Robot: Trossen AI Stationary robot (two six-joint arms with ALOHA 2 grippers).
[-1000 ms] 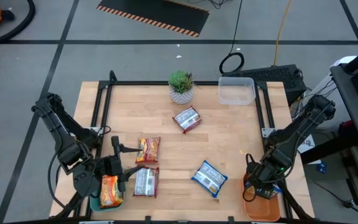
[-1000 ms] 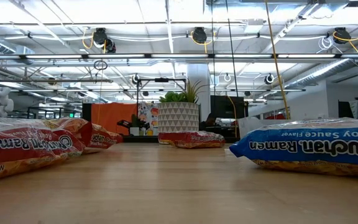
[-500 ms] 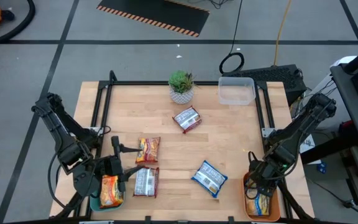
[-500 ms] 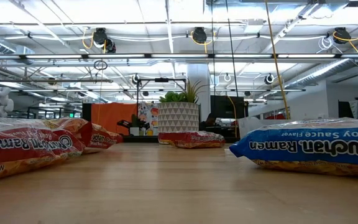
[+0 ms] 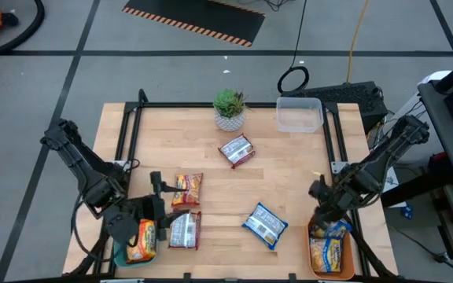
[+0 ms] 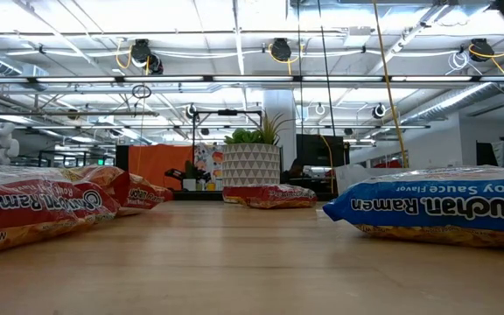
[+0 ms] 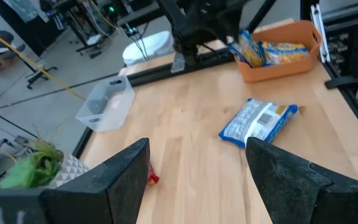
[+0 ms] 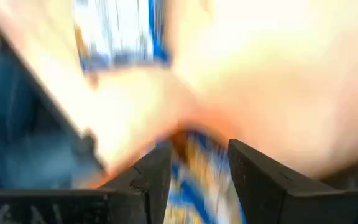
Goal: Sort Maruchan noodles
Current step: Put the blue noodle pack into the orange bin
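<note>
Several Maruchan noodle packets lie flat on the wooden table: an orange one [image 5: 187, 189], a dark red one with a white label [image 5: 184, 229], a red-white one [image 5: 236, 150] and a blue-white one [image 5: 264, 223]. Another orange packet [image 5: 138, 240] lies in the teal tray [image 5: 121, 253]. Two yellow-and-blue packets [image 5: 329, 248] sit in the orange tray [image 5: 352, 263], one of them leaning upright [image 7: 246, 48]. My left gripper [image 5: 159, 206] hovers open beside the orange and dark red packets. My right gripper [image 5: 319, 206] hangs open above the orange tray's far end, its fingers holding nothing.
A potted plant [image 5: 229, 108] and a clear plastic tub [image 5: 299, 115] stand along the far edge. A black frame [image 5: 132, 118] runs along the left, right and far sides of the table. Bare wood lies in the middle and along the near edge.
My right gripper has risen out of the orange tray, moved toward the far edge and tipped. The yellow-and-blue packets that it covered now show in the tray.
</note>
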